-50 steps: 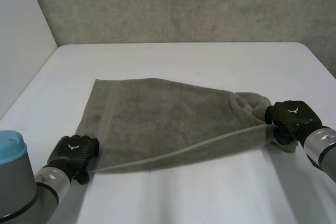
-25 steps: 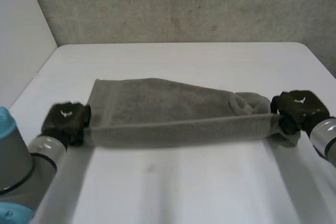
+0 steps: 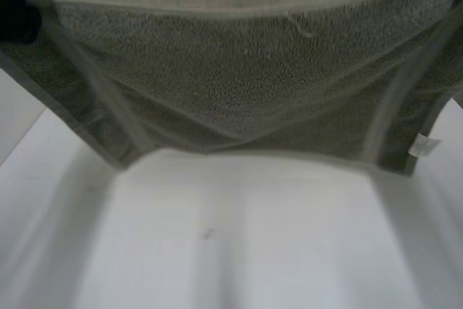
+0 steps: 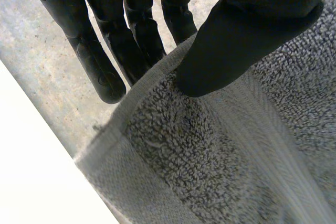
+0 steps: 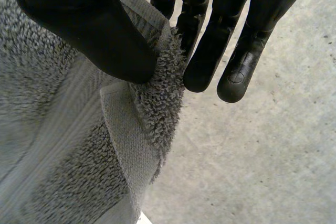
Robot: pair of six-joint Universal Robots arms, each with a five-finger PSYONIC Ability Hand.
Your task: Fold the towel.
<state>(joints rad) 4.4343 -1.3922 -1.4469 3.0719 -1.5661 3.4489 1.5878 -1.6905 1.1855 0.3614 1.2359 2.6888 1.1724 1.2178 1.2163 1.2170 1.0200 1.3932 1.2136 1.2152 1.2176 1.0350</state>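
The grey towel [image 3: 239, 77] hangs spread wide in the air, close in front of the head camera, its lower edge sagging above the white table [image 3: 239, 244]. A small white label [image 3: 423, 146] sits near its lower corner at my right. My left hand [image 3: 16, 9] is up at the towel's upper corner on that side. In the left wrist view its thumb [image 4: 236, 40] presses the towel's hem [image 4: 220, 156] against the fingers [image 4: 105, 61]. My right hand [image 5: 89, 24] pinches the other upper corner [image 5: 152, 103] between thumb and fingers [image 5: 210, 51].
A white side wall [image 3: 14, 135] stands at the table's left. The grey concrete back wall [image 5: 262, 156] lies beyond both hands.
Both hands have lifted the towel off the table, from a taut near edge to a high hanging spread. The left hand closed on its corner as the lift began.
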